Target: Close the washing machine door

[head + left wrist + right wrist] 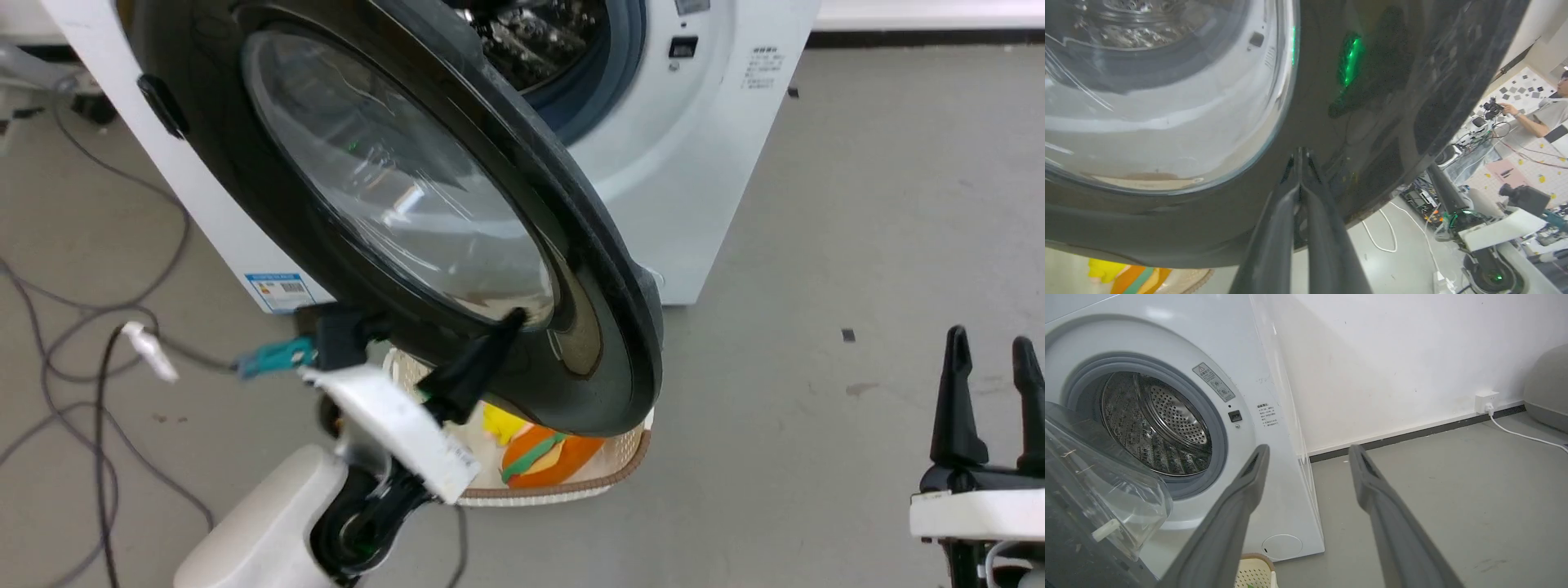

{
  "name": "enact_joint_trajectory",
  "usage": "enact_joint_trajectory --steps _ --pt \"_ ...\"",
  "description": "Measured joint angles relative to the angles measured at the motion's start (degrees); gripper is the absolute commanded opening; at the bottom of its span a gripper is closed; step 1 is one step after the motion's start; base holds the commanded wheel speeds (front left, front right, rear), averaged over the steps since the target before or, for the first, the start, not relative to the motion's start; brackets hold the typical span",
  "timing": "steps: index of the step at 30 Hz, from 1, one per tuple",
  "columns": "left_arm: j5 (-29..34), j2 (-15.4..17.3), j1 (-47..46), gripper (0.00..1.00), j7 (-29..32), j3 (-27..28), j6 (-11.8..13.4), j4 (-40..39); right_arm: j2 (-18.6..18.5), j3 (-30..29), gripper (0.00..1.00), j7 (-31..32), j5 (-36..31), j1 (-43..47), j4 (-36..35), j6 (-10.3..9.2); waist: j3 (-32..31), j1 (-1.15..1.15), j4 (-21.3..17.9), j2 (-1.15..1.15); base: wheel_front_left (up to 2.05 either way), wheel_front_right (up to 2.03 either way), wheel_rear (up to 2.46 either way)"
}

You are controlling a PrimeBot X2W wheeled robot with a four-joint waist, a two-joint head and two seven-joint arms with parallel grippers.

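Looming closest to us, the washing machine door (pixel 392 188) is standing wide open. It is swung out on its hinge at our left side of the washing machine (pixel 702 163), so its free edge is hanging toward us over the cream basket (pixel 629 457) on the floor. We are looking at the door's outer face. The drum (pixel 1163 424) opening is lying beyond it, away from us and toward our right.

Our left tool (pixel 510 320) appears to be almost touching the black rim with its tips, just beside the glass, near that free edge and far from the hinge. Its fingers (pixel 1274 228) are pressed together and gripping nothing.

We are judging that the closing push is going to run from this spot away from us, toward the machine's front, with the door sweeping around its upright hinge line toward our right. The left arm is clearly the nearer one, and it is sitting where leverage looks best.

Our right tool (pixel 990 336) is hovering well apart from the door at our lower right, with its fingers spread and empty. In its wrist view it is pointing past the machine's right side.
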Motion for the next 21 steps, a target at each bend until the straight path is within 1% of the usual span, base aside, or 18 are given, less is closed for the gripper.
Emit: enact_joint_trajectory --steps 2,3,4,7,9,10,11,12,13,14,15,16,17,19,21 --pt "5.42 1.11 0.25 0.00 -6.23 -0.31 -0.01 2.66 -0.01 -0.05 1.00 0.00 -0.01 0.38 0.00 0.00 -0.90 0.00 0.24 0.00 0.00 0.00 0.00" --pt "7.05 1.16 0.47 0.00 -8.91 0.11 0.16 4.26 -0.01 -0.07 1.00 0.00 -0.01 0.57 -0.01 0.00 -1.38 0.00 0.41 0.00 0.00 0.00 0.00" --pt "9.50 1.20 0.63 0.00 -10.83 0.53 1.63 5.81 0.00 -0.02 1.00 0.00 -0.01 0.78 -0.02 0.00 -1.84 0.00 0.57 0.00 0.00 0.00 0.00" --pt "19.42 0.92 0.66 0.00 -13.10 3.04 8.90 8.08 0.00 0.05 1.00 0.00 -0.20 1.42 -0.18 0.00 -3.14 0.00 1.17 0.00 0.00 0.00 0.00" --pt "26.09 -0.03 1.24 0.00 -13.23 7.24 13.49 6.56 -0.01 0.16 1.00 0.00 -0.22 1.60 -0.47 0.00 -3.78 0.00 1.59 0.00 0.00 0.00 0.00" --pt "28.96 -0.76 1.94 0.00 -13.23 9.75 15.36 5.17 -0.01 0.32 1.00 0.00 -0.37 1.62 -0.76 0.00 -4.04 0.00 1.75 0.00 0.00 0.00 0.00" --pt "31.83 -1.58 3.04 0.00 -13.24 12.32 17.11 3.78 -0.01 0.49 1.00 0.00 -0.56 1.66 -1.00 0.00 -4.26 0.00 1.88 0.00 0.00 0.00 0.00" --pt "34.90 -2.01 4.26 0.00 -13.25 13.77 18.42 2.80 0.00 0.69 1.00 0.00 -0.64 1.79 -1.30 0.00 -4.45 0.00 1.95 0.00 0.00 0.00 0.00" --pt "34.90 -2.01 4.26 0.00 -13.25 13.77 18.42 2.80 0.00 0.69 1.00 0.00 -0.64 1.79 -1.30 0.00 -4.45 0.00 1.95 0.00 0.00 0.00 0.00" --pt "40.46 -2.70 7.36 0.00 -13.24 16.48 20.69 1.64 -0.01 1.20 1.00 0.00 -1.22 2.18 -1.88 0.00 -4.77 0.00 1.99 0.00 0.00 0.00 0.00" --pt "42.25 -3.18 8.87 0.00 -13.24 17.59 21.29 1.10 0.00 1.43 1.00 0.00 -1.27 2.24 -2.03 0.00 -4.91 0.00 1.97 0.00 0.00 0.00 0.00" --pt "44.20 -3.37 10.27 0.29 -13.24 18.30 21.63 0.76 -0.01 1.74 1.00 0.00 -1.45 2.29 -2.27 0.00 -5.06 0.00 1.94 0.00 0.00 0.00 0.00" --pt "46.13 -3.63 11.65 1.00 -13.24 18.80 21.72 0.00 -0.01 2.01 1.00 0.00 -1.69 2.44 -2.50 0.00 -5.23 0.00 1.92 0.00 0.00 0.00 0.00" --pt "47.97 -4.88 13.90 1.00 -13.24 20.37 21.56 -1.13 0.00 2.50 1.00 0.00 -1.86 2.82 -2.97 0.00 -5.54 0.00 1.90 0.00 0.00 0.00 0.00" --pt "49.94 -5.61 15.69 1.00 -13.24 21.64 20.67 -1.68 -0.01 3.04 1.00 0.00 -2.27 3.30 -3.31 0.00 -5.77 0.00 1.91 0.00 0.00 0.00 0.00"
